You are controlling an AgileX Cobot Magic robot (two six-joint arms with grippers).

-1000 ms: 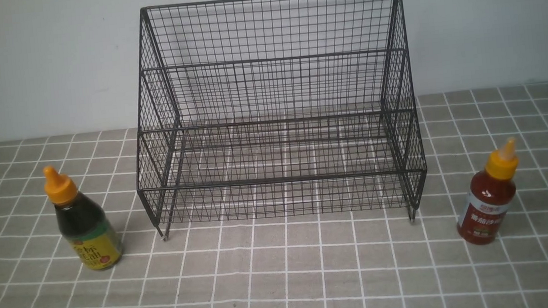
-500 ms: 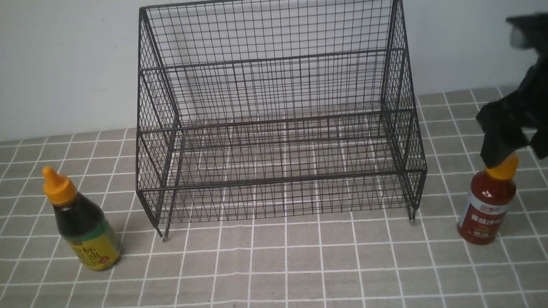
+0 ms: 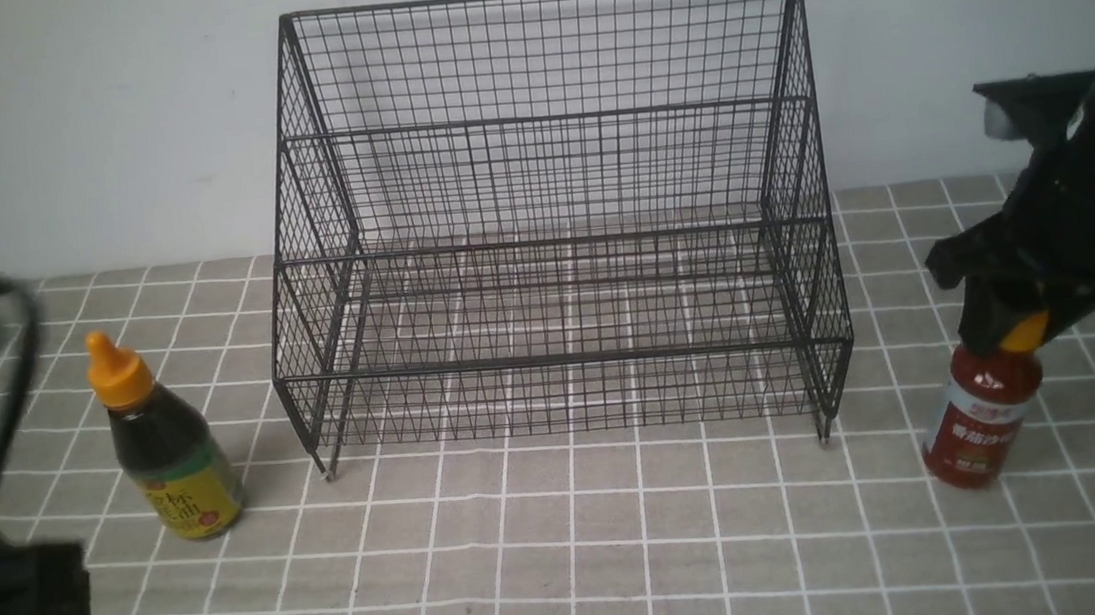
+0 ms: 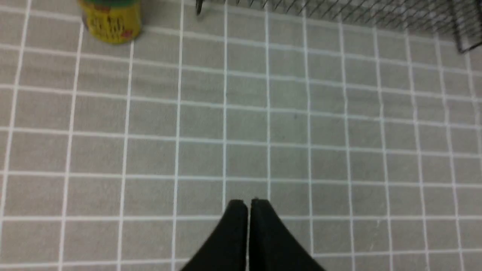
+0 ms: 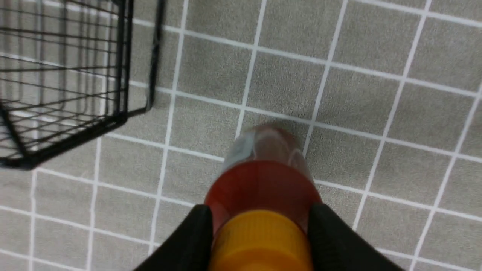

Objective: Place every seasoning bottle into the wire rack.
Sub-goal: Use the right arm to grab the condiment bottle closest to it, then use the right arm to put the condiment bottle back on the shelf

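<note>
Two bottles, both outside the rack. Nearest, the left gripper (image 4: 248,205) hangs over bare worktop (image 3: 581,545), fingers almost together, holding nothing. Dark bottle (image 3: 170,454) stands left of the rack, upright, nozzle up. Right gripper (image 5: 260,213) clamps the red bottle (image 3: 980,417) by its yellow cap, right of the rack; long axis near vertical, slight lean, nozzle up. Risk: with so high a grip, the body may swing or slip and clip the wire rack (image 3: 552,247) front rail

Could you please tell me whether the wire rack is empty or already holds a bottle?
Empty. Both tiers of the wire rack show only mesh; the dark bottle and red bottle stand outside it.
</note>
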